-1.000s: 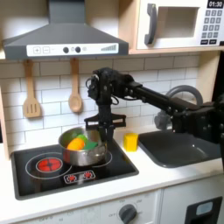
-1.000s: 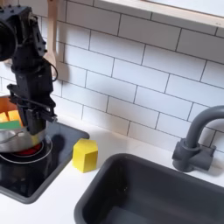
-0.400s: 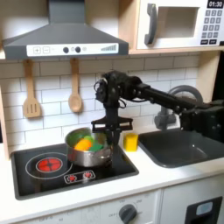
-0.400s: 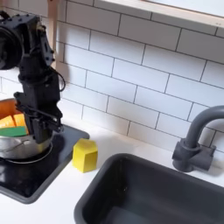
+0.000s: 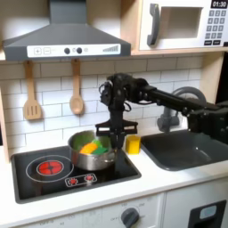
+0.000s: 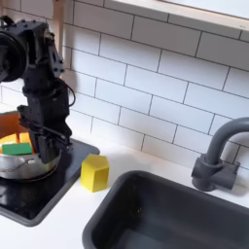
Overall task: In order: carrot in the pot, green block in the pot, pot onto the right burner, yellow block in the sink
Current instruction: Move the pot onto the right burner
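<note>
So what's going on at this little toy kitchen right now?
A robot arm has its gripper clamped on the rim of the pot, which sits on the black cooktop. The carrot and the green block are already inside the pot. In the first exterior view, the pot sits toward the cooktop's right side, covering the burner there. The yellow block stands on the counter between the cooktop and the sink, untouched.
</note>
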